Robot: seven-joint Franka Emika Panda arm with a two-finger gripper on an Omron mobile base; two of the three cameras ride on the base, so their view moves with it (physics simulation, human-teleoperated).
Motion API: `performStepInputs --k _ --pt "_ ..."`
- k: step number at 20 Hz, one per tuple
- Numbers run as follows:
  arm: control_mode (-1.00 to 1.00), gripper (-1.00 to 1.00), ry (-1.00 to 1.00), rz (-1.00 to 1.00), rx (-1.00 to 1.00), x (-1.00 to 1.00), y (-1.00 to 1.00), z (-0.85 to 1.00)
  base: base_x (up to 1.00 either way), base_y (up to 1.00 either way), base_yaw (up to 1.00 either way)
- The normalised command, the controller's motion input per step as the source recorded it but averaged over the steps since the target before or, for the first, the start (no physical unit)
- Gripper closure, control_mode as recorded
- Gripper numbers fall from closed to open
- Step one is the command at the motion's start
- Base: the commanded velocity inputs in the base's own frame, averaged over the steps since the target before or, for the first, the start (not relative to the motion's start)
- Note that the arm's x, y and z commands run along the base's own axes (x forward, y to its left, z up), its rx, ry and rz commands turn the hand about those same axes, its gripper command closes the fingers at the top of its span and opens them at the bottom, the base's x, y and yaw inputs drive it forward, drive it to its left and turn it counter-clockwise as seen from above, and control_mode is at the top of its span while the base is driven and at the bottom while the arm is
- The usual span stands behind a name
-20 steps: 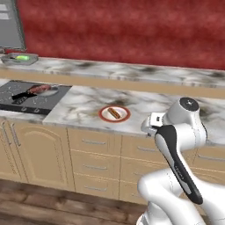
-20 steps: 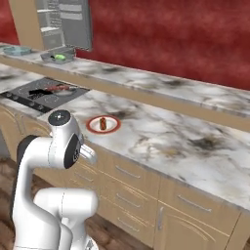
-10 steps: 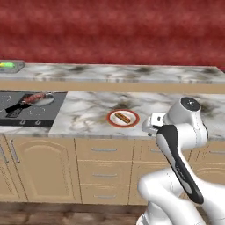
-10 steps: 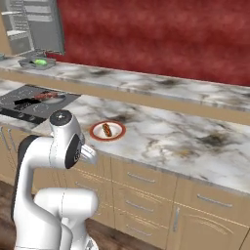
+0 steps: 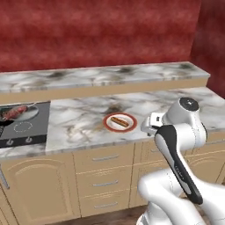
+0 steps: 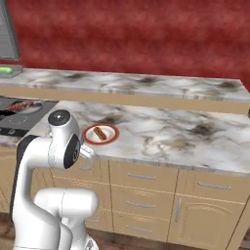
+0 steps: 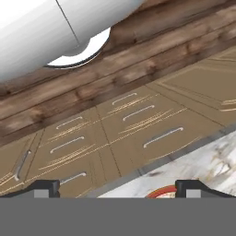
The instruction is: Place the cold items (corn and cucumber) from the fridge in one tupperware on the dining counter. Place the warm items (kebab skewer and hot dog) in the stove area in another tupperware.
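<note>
The hot dog (image 5: 119,121) lies on a red-rimmed plate (image 5: 110,128) near the front of the marble counter, also the hot dog (image 6: 100,133) in the right base view. A kebab skewer (image 5: 13,112) rests in a pan on the stove (image 5: 24,132) at the left. My arm is folded in front of the counter, to the right of the plate. In the hand view my gripper (image 7: 120,189) is open, its fingertips (image 7: 46,186) far apart with nothing between them, and the plate's rim (image 7: 162,192) peeks up just beyond. A small green item (image 6: 5,70) lies on the raised counter, too small to name. Corn is out of view.
A raised dining counter (image 5: 110,77) runs behind the worktop against the red wall. Wooden drawers (image 6: 141,178) line the cabinet front below. The fridge (image 6: 7,29) stands at the far left. The hand view looks down at drawer fronts (image 7: 138,120) and plank floor.
The whole picture has shifted: the base has turned to the right, so the stove slid left in view while the plate stayed at about the same place. The arm keeps its folded pose and the gripper stays open.
</note>
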Motion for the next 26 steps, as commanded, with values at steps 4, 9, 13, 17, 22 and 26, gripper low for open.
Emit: performStepInputs --k 4,9,13,17,22,26 --pt "1.0 -1.0 0.0 0.0 0.0 0.0 0.0 0.0 0.56 0.44 -0.27" --pt "1.0 -1.0 0.0 0.0 0.0 0.0 0.0 0.0 0.51 0.31 -0.22" --pt "1.0 -1.0 0.0 0.0 0.0 0.0 0.0 0.0 0.36 0.39 -0.27" --pt "1.0 -1.0 0.0 0.0 0.0 0.0 0.0 0.0 0.33 0.43 -0.27" --pt "1.0 -1.0 0.0 0.0 0.0 0.0 0.0 0.0 0.34 0.48 -0.25" --pt "-1.0 -1.0 -0.04 -0.1 -0.02 0.19 0.25 0.0 0.17 0.27 -0.11"
